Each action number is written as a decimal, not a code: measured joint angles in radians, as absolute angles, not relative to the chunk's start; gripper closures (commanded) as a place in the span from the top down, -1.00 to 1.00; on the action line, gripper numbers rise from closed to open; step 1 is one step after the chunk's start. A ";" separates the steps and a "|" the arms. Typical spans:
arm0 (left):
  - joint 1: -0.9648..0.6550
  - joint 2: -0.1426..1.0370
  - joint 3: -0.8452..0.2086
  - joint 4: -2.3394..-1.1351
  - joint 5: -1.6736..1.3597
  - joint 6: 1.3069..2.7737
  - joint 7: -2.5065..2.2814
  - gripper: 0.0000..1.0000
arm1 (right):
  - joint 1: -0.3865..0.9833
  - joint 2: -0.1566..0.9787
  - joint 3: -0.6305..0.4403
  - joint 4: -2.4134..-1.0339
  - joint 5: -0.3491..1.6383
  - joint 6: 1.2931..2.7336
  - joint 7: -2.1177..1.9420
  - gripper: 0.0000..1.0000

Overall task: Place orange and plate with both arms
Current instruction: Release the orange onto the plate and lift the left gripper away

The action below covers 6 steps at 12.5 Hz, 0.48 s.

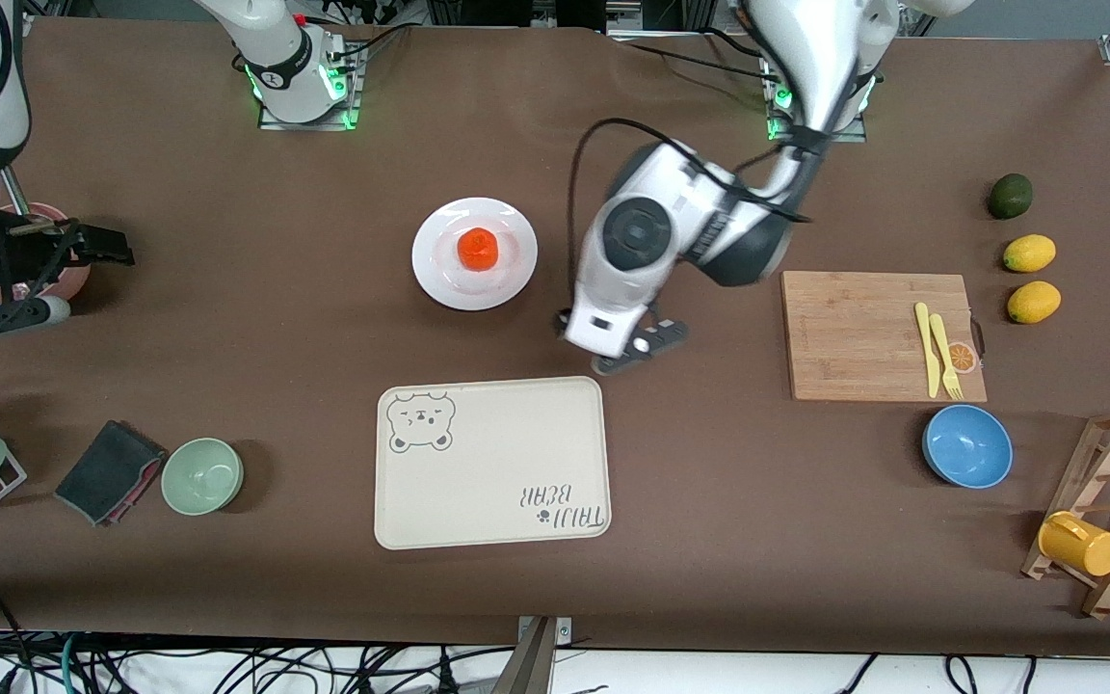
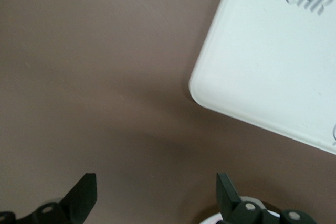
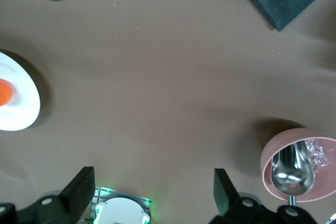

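Observation:
The orange (image 1: 478, 248) sits in the middle of the white plate (image 1: 439, 280), which lies on the brown table farther from the front camera than the bear-printed tray. My left gripper (image 1: 647, 349) is open and empty, high over bare table beside the tray's corner, toward the left arm's end from the plate. The left wrist view shows its gripper (image 2: 156, 198), tablecloth and a corner of the tray. My right gripper (image 1: 117, 249) is open and empty at the right arm's end, by a pink bowl. The right wrist view shows its gripper (image 3: 152, 192), the plate (image 3: 21, 108) and the orange (image 3: 4, 92).
The cream tray (image 1: 492, 463) (image 2: 262, 66) lies nearer the front camera than the plate. A pink bowl with a spoon (image 3: 299, 163), a green bowl (image 1: 201, 475) and a dark cloth (image 1: 110, 470) lie at the right arm's end. A cutting board (image 1: 863, 337), a blue bowl (image 1: 967, 446) and lemons (image 1: 1029, 253) lie at the left arm's end.

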<state>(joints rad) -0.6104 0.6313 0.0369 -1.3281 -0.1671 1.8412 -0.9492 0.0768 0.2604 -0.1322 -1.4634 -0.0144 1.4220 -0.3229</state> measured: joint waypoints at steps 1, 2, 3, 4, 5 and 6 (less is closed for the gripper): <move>-0.561 0.622 0.037 -1.329 -0.167 1.808 -0.872 1.00 | 0.073 0.267 -0.133 -1.463 -0.014 1.422 -0.337 1.00; -0.508 0.616 0.039 -1.329 -0.167 1.774 -0.784 1.00 | 0.071 0.270 -0.132 -1.463 -0.007 1.421 -0.351 1.00; -0.449 0.610 0.040 -1.329 -0.167 1.746 -0.687 1.00 | 0.071 0.270 -0.132 -1.464 0.023 1.420 -0.362 1.00; -0.388 0.602 0.040 -1.329 -0.167 1.724 -0.586 1.00 | 0.071 0.273 -0.130 -1.469 0.074 1.420 -0.365 1.00; -0.326 0.594 0.041 -1.329 -0.164 1.701 -0.480 1.00 | 0.073 0.280 -0.129 -1.473 0.117 1.425 -0.365 1.00; -0.272 0.587 0.040 -1.329 -0.156 1.683 -0.384 1.00 | 0.076 0.294 -0.127 -1.479 0.157 1.437 -0.365 1.00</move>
